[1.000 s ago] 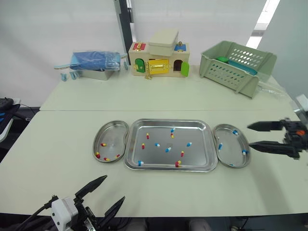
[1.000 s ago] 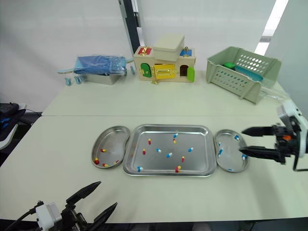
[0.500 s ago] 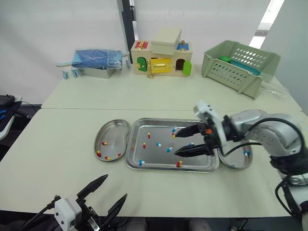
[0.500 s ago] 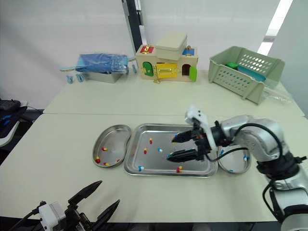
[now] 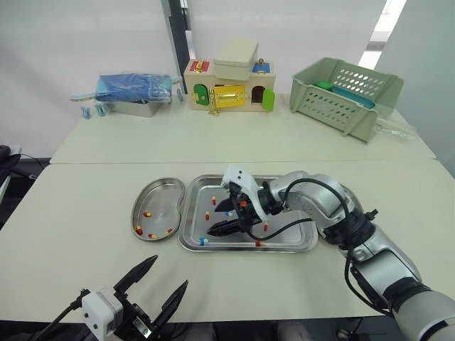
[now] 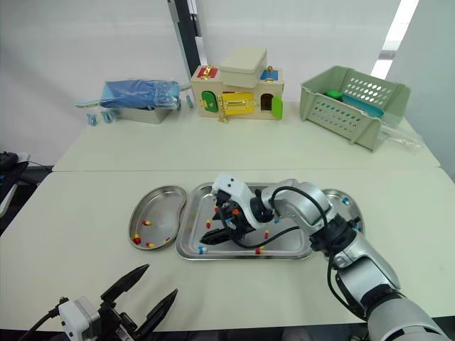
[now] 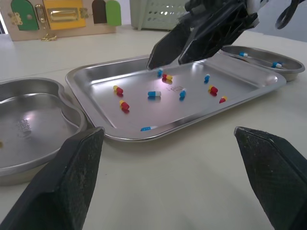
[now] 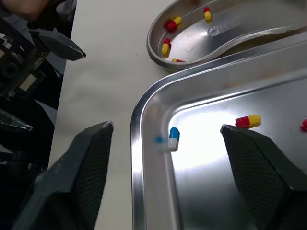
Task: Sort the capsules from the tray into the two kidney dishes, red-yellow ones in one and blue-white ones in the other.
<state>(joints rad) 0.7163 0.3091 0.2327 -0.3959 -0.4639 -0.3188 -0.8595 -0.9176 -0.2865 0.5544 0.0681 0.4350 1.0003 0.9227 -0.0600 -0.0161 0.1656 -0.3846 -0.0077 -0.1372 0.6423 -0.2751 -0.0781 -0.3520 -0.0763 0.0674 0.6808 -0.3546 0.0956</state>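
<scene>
Left eye view: the tray [image 5: 205, 190] sits in the middle of the counter [image 5: 85, 177], nearer its front edge, with a kidney dish touching each end. Loose capsules [image 7: 154, 94] of both colours are scattered across the tray floor. The left dish [image 5: 161, 196] holds a few red-yellow ones near its front rim. The right dish [image 7: 259, 57] holds blue-white ones and is partly hidden behind the right arm.

The right hand [image 5: 213, 222] reaches over the left half of the tray with its fingers spread wide and nothing between them. Its tips point toward the tray's front left corner. From the right wrist, a blue-white capsule [image 8: 173, 135] lies on the tray floor close to that corner, framed between the two fingers and untouched. A red-yellow capsule [image 8: 248, 120] lies a little further in.

The left hand [image 5: 170, 271] hangs at the counter's front edge, well apart from the tray, fingers splayed and empty.

Along the back edge stand a blue bundle [image 5: 131, 87], a toy house [image 5: 229, 84] and a green basket [image 5: 345, 96].
</scene>
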